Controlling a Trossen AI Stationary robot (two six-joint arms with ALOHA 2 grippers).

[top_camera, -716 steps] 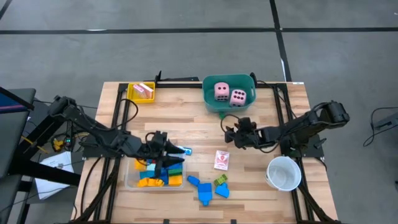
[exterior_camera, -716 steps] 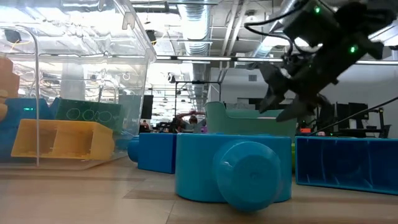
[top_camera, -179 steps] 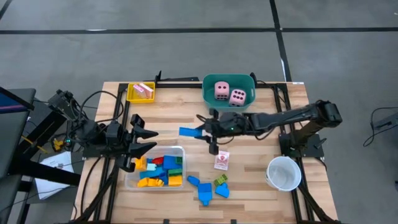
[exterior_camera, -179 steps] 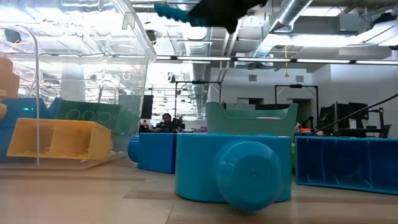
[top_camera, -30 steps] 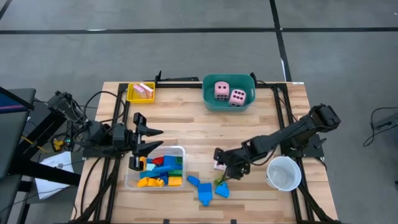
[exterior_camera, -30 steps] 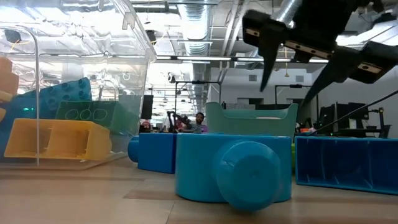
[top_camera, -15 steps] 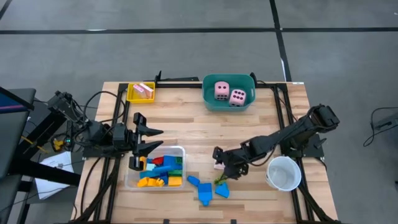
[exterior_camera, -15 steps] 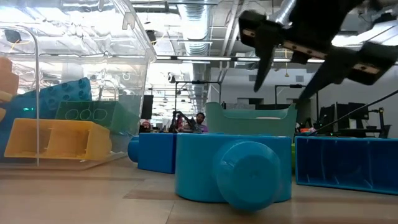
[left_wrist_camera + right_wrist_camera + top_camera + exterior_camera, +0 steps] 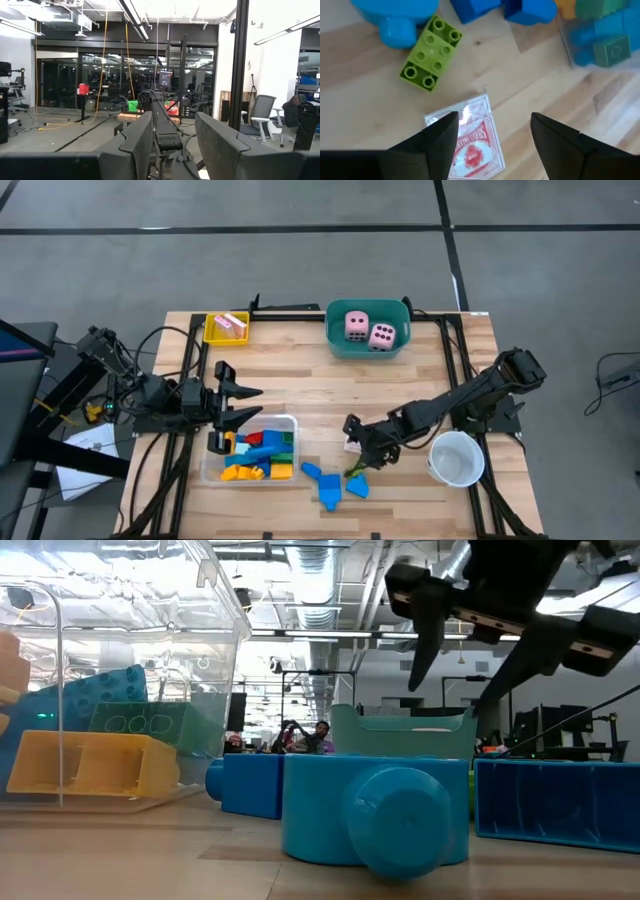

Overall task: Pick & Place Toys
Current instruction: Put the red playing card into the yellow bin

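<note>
Near the bench's middle: right gripper (image 9: pixel 490 132) over a playing-card pack (image 9: pixel 467 137)
Its jaws are spread, empty, above the red-and-white pack lying flat beside a green block (image 9: pixel 430 52). The left gripper (image 9: pixel 238 403) waits, jaws apart, over the clear tray's (image 9: pixel 205 470) left end.

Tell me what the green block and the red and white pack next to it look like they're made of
Green block: looks like hard moulded plastic with a smooth, slightly shiny surface, going by its round raised studs and crisp edges. Red and white pack: probably printed cardboard, a flat card box with red patterned print, lying flat on the wooden table.
</note>
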